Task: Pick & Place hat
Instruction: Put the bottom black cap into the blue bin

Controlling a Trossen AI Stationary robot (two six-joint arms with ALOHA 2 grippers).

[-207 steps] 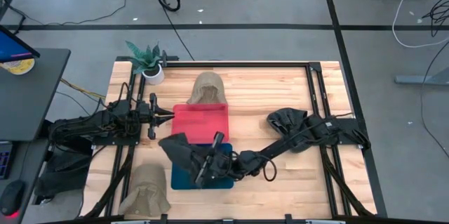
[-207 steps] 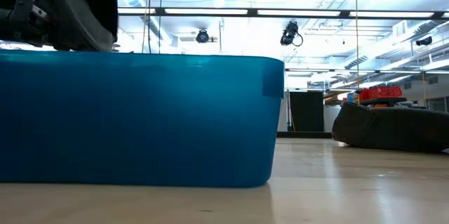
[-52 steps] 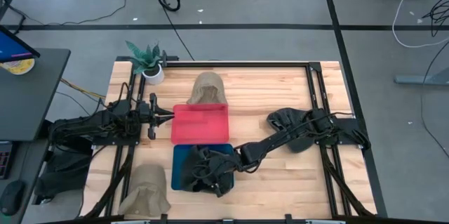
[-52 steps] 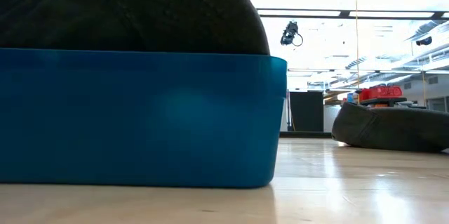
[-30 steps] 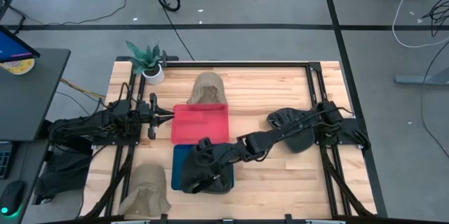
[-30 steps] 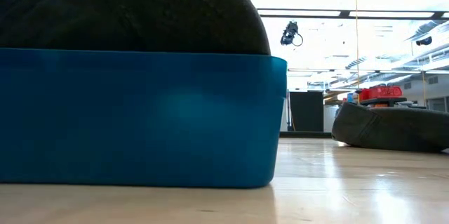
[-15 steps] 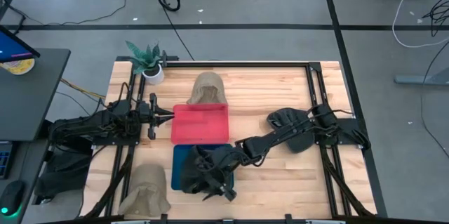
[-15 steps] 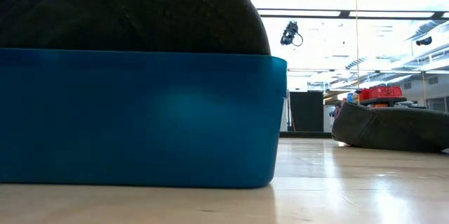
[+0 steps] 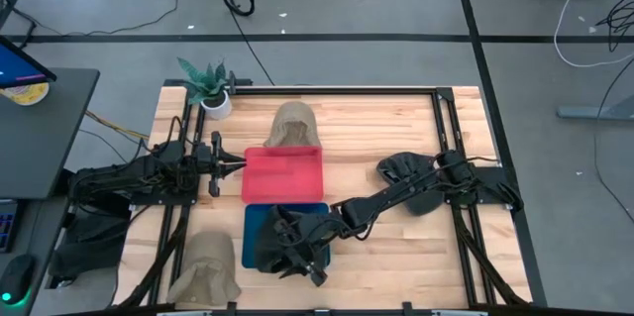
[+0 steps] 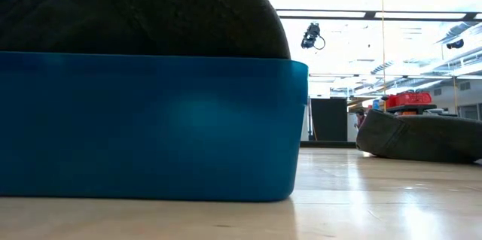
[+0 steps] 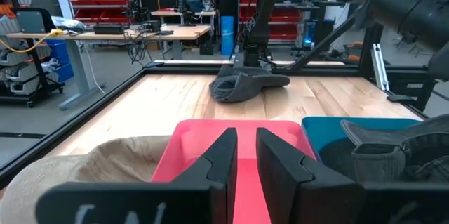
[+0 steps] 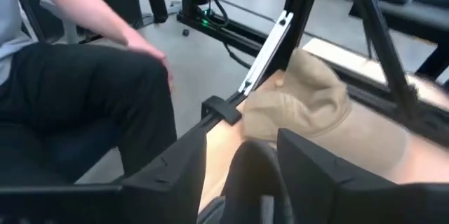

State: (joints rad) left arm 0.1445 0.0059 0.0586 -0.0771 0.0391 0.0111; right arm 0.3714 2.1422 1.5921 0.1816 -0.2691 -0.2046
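Note:
A dark hat point(image 9: 269, 242) lies in the blue bin point(image 9: 253, 219), and its crown rises above the bin's wall in the low view point(image 10: 135, 14). My right gripper point(image 9: 305, 268) hangs over the bin's near side, open. In its wrist view point(image 12: 242, 175) a dark part point(image 12: 252, 171) shows low between the fingers. My left gripper point(image 9: 233, 164) waits at the red tray's point(image 9: 282, 172) left edge, shut, with only a narrow slit and nothing in it point(image 11: 245, 154). A second dark hat point(image 9: 404, 169) rests on the table at the right. My right gripper stands over the dark hat's near part point(image 9: 292, 257) with its fingers point(image 12: 316, 175) apart. I cannot tell whether they touch it.
One tan hat point(image 9: 292, 123) lies beyond the red tray, another point(image 9: 205, 266) at the near left corner. A potted plant point(image 9: 206, 83) stands at the far left. Bare wood lies between the bin and the right arm's base. A seated person point(image 12: 70, 90) is beyond the table's near edge.
My right gripper has moved over the blue bin toward the table's near edge and has turned there. The dark hat has come down into the bin.

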